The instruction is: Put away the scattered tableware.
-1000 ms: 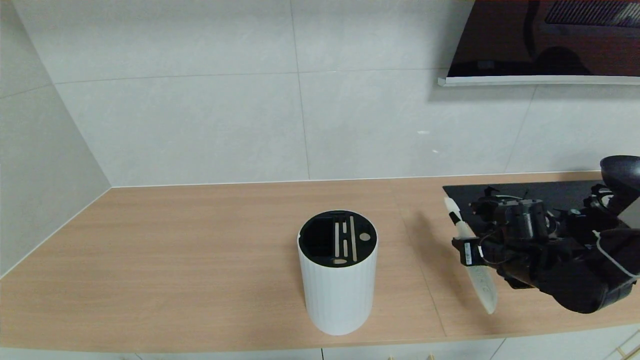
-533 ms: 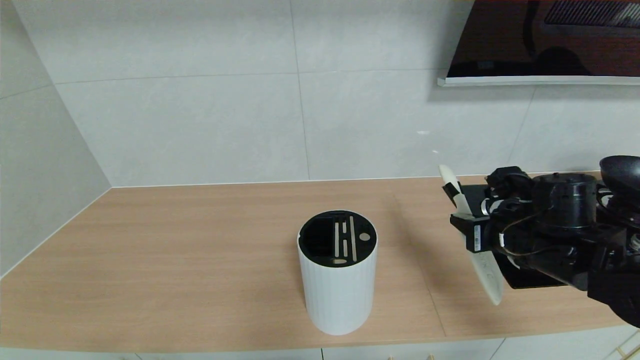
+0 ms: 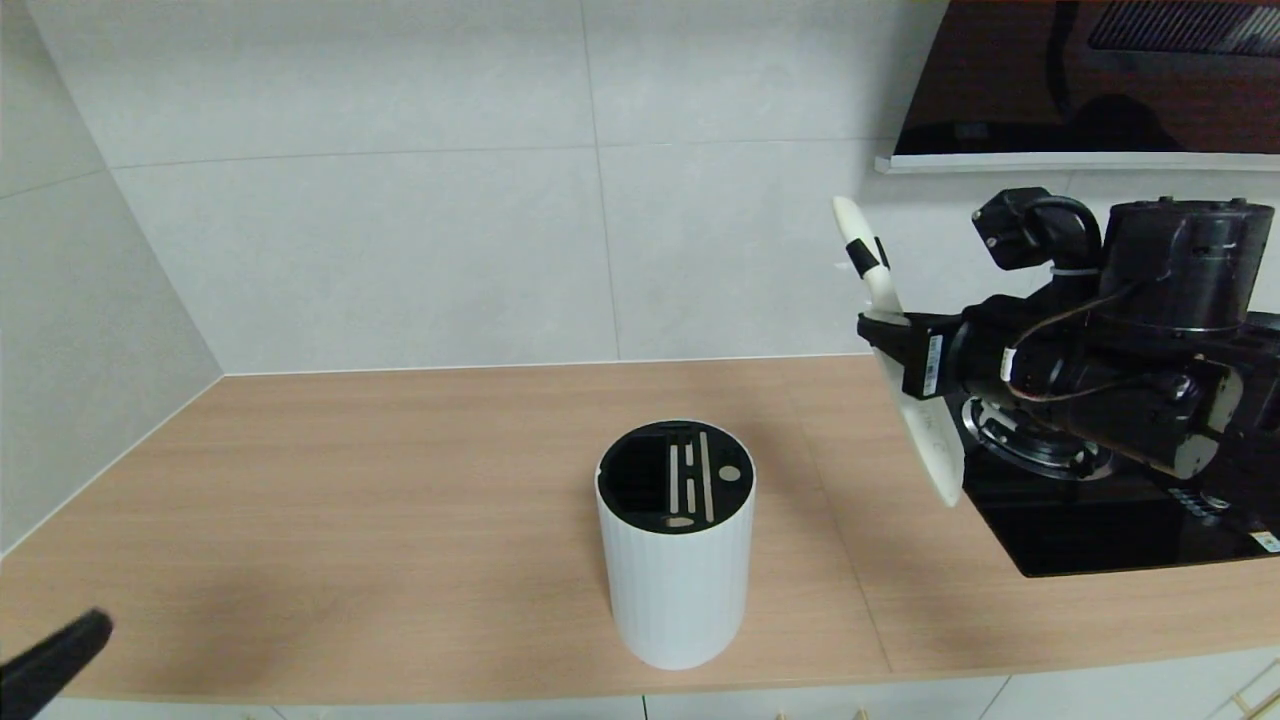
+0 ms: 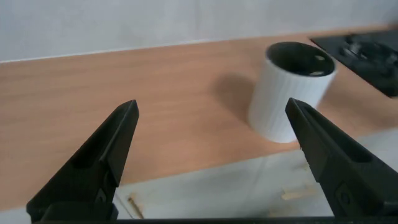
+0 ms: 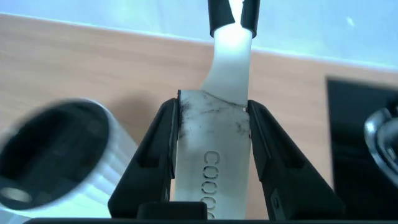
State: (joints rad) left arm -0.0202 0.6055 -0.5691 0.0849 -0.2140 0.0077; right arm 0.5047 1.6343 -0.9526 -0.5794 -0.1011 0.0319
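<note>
Right gripper (image 3: pixel 897 347) pinches a white knife (image 3: pixel 927 442), held in the air near the white holder (image 3: pixel 678 575); nothing is slotted in yet.

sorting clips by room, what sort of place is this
Most likely a home kitchen: a wooden countertop against a tiled wall, a black cooktop set into it beneath a range hood, and a white slotted holder on the countertop, with the right gripper holding a white knife.
</note>
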